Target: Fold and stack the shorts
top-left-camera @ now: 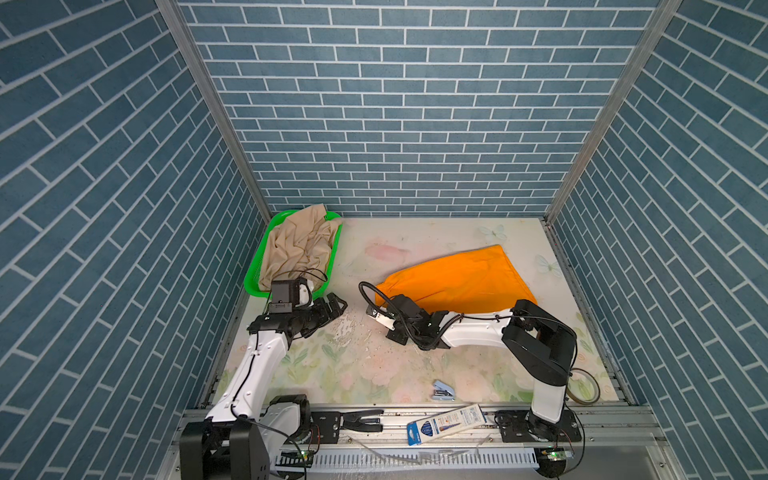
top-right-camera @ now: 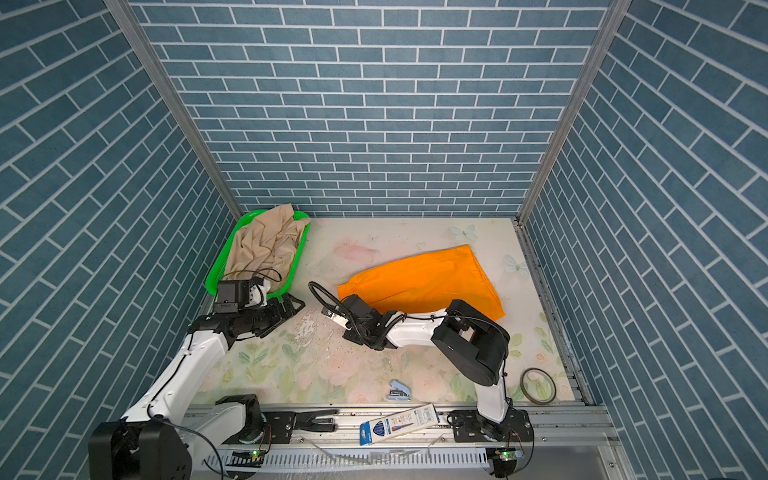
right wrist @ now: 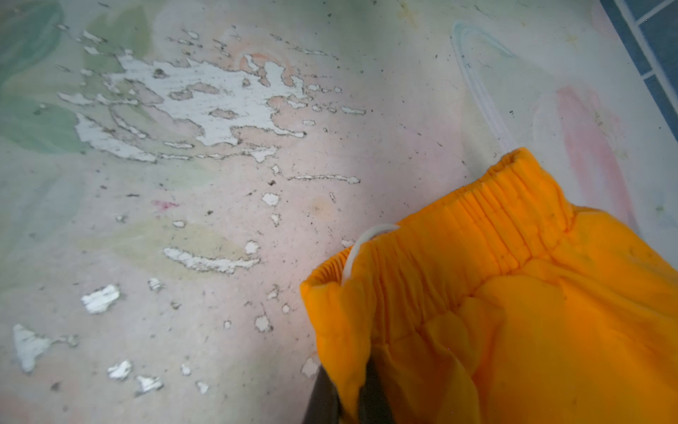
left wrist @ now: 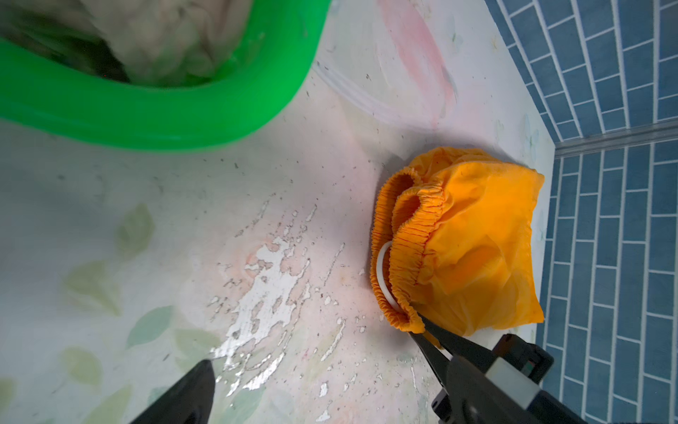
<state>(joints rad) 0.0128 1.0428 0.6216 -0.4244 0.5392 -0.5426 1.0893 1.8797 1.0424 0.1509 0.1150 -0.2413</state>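
Observation:
The orange shorts [top-left-camera: 457, 278] [top-right-camera: 424, 278] lie flattened on the right half of the table, with the gathered waistband and white drawstring [right wrist: 357, 249] at the left end. My right gripper [top-left-camera: 384, 305] [right wrist: 346, 400] is shut on the near corner of that waistband, and orange cloth is pinched between its dark fingers. The left wrist view shows the same pinch on the waistband end [left wrist: 407, 323]. The beige shorts [top-left-camera: 299, 245] [top-right-camera: 266, 245] lie crumpled in the green basket [top-left-camera: 259, 255]. My left gripper [top-left-camera: 336, 306] [top-right-camera: 293, 305] stands open and empty just in front of the basket.
A blue stapler [top-left-camera: 442, 390], a roll of tape [top-left-camera: 584, 386] and a boxed pen set [top-left-camera: 449, 422] lie near the front edge. Brick-patterned walls close in the table on three sides. The table's floral covering is worn through between the grippers [left wrist: 264, 279].

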